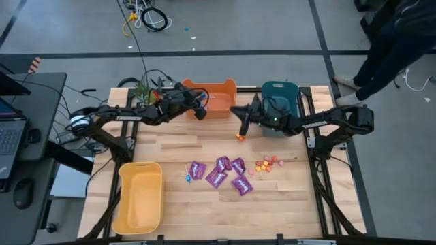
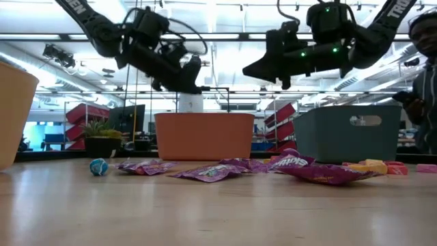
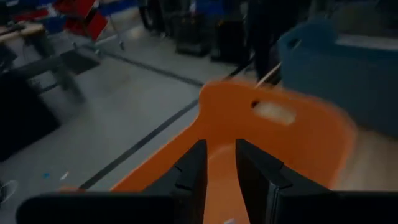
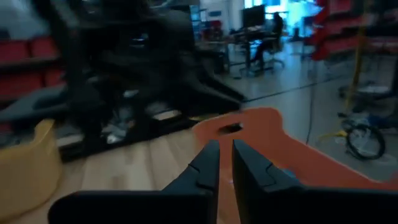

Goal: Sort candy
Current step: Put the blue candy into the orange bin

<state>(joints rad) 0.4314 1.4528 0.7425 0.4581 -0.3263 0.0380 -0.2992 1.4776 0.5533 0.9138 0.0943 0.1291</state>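
Observation:
My left gripper (image 1: 201, 111) hangs over the orange bin's (image 1: 212, 96) near-left part, open, with nothing between its fingers (image 3: 221, 177). My right gripper (image 1: 240, 117) hovers just off the orange bin's near-right corner, pointing toward the table's left. Its fingers (image 4: 225, 167) stand a narrow gap apart and hold nothing. A couple of small orange and yellow candies lie on the table below it. Purple packets (image 1: 223, 173), a blue lollipop (image 1: 188, 178) and small orange and pink pieces (image 1: 267, 163) lie mid-table.
A teal bin (image 1: 280, 96) stands at the far edge, right of the orange bin. A yellow bin (image 1: 139, 197) sits at the near left. A person (image 1: 395, 47) stands beyond the table's far right corner. Bare wood lies between the bins and the candy.

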